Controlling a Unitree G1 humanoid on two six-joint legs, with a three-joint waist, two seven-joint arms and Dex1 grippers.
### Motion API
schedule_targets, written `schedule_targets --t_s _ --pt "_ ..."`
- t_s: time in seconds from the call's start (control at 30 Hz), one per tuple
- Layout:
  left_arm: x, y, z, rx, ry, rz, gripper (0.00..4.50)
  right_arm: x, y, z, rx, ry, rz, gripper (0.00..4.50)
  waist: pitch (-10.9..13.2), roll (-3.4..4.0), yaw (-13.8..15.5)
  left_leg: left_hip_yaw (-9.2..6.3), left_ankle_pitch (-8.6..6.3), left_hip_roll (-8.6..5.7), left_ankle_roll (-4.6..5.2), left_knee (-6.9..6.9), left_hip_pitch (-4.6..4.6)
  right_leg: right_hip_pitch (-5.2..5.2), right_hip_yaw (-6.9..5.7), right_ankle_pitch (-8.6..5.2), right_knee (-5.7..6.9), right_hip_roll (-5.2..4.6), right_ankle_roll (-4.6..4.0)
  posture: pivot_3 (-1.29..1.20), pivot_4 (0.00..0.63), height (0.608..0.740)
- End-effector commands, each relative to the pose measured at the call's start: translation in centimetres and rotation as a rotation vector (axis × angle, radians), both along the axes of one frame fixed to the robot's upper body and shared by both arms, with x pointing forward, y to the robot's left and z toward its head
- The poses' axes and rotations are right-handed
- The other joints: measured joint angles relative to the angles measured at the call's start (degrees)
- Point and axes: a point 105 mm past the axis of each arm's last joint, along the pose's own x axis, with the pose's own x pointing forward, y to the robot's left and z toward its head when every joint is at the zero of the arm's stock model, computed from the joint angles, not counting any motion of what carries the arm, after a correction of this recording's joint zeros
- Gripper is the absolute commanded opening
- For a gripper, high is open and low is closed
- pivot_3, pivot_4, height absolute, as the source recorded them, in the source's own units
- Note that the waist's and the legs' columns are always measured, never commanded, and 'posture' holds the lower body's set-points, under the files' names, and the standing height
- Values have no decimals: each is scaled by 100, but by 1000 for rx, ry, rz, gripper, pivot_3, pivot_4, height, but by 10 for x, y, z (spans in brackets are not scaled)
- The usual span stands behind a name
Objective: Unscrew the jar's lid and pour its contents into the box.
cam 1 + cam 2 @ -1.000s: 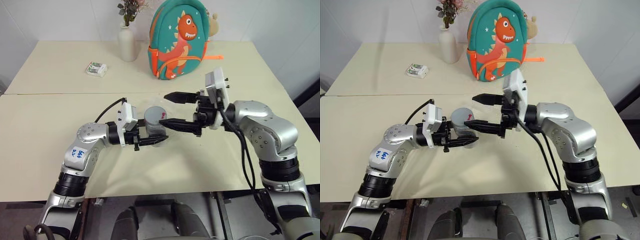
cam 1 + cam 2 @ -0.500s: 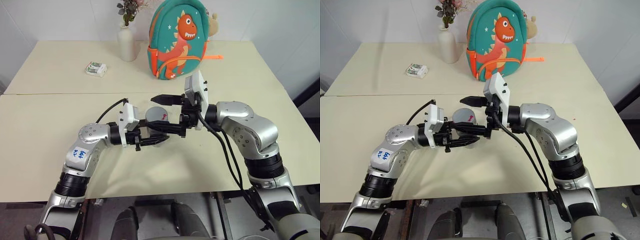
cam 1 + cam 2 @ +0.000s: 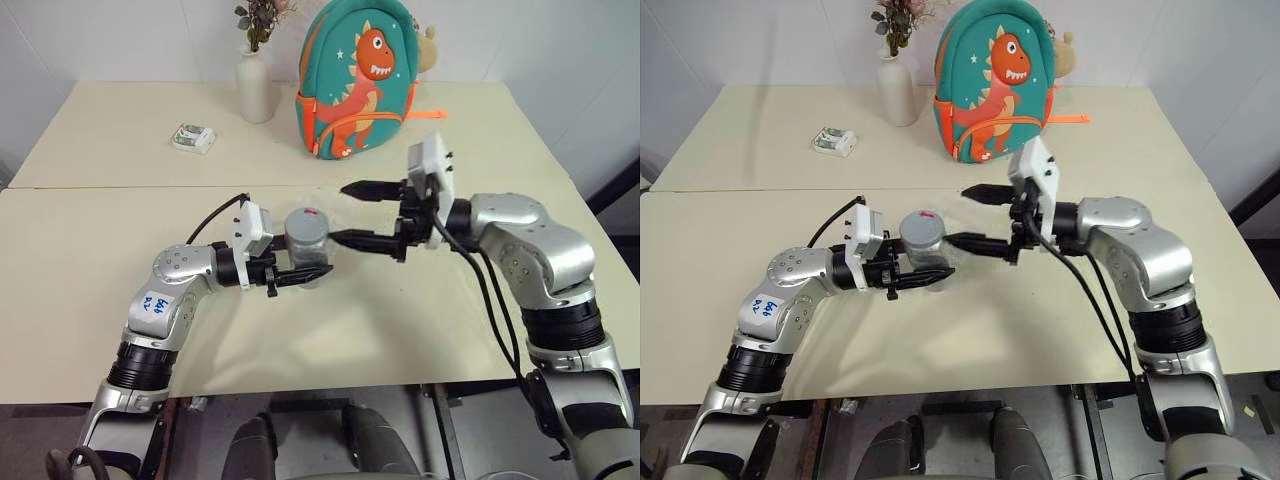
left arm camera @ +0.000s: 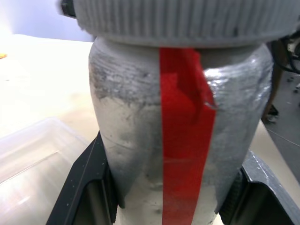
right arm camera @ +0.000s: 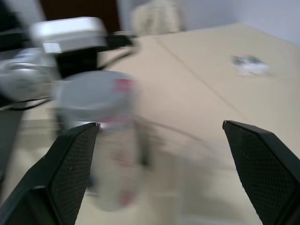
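The table [image 3: 90, 250] is two cream tops butted together, the seam running across just behind my hands. At the back stand a dinosaur backpack [image 3: 358, 80] and a white vase [image 3: 254, 88], with a small white-green packet [image 3: 192, 137] to their left. All three sit well apart from my arms, and the near tabletop on both sides of my hands lies bare up to the front edge.

My left arm reaches forward with the elbow bent and the forearm turned inward, so my left gripper [image 3: 300, 272] points level toward my right side. Its two black fingers are clamped on the jar [image 3: 306, 250], one on each side of the glass, holding it upright. The left wrist view looks straight at the jar's red label stripe, with the ribbed rim of the lid [image 3: 306, 221] above it; the lid sits on the jar, red mark up.

My right arm comes in from the other side, gripper level and pointing left. My right gripper [image 3: 356, 212] has its fingers spread wide and holds nothing, the tips just beside the lid.

The box [image 4: 33, 154] lies on the table just behind the jar.
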Motion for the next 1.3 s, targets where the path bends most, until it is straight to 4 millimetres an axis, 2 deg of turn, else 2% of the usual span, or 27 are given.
schedule_targets --t_s 0.03,0.13,0.23,0.33,0.5,0.63,1.0,1.13,1.3 --pt "-4 -5 11 -11 -52 -33 2135 2 -12 11 19 -46 -37 4471 0 0 -13 0 0 0 0 0 0 0 0 0 0 0 0 0 150 740" --pt "-4 -4 11 -9 -50 -30 2135 1 -17 11 21 -33 -37 4471 0 0 -14 0 0 3 0 -3 1 -2 0 0 1 3 0 0 150 740" --pt "-4 -3 11 -7 -49 -27 2135 -12 -14 13 37 -25 38 4471 0 0 -10 0 0 3 0 -3 0 -1 0 1 0 3 1 0 150 740" --pt "-3 -3 11 -3 -50 -23 2135 -29 -3 18 60 -19 131 4471 0 0 -8 0 0 3 0 -2 0 -1 0 1 1 3 3 0 150 740" --pt "-2 -2 11 2 -50 -19 2135 -40 22 20 74 -26 182 4471 0 0 -19 0 0 6 0 -1 2 -1 0 1 3 6 3 0 150 740" --pt "-2 -3 11 5 -50 -22 2135 -38 41 13 56 -25 178 4471 0 0 -17 0 0 6 -1 0 2 -1 0 0 4 5 0 0 150 740" --pt "-2 -4 11 22 -58 -28 2135 -23 53 15 63 -53 146 4471 0 0 -14 0 -2 8 -4 -2 0 -3 -1 1 3 7 1 0 150 740" --pt "-2 -4 11 23 -57 -29 2135 -20 50 14 62 -56 139 4471 0 0 -6 0 -2 10 -4 -2 0 -3 -3 1 3 8 1 0 150 740" --pt "-2 -3 10 23 -57 -25 2135 -13 33 14 48 -56 102 4471 0 0 -3 0 -3 10 -4 -1 0 -3 -3 1 3 9 2 0 150 740"
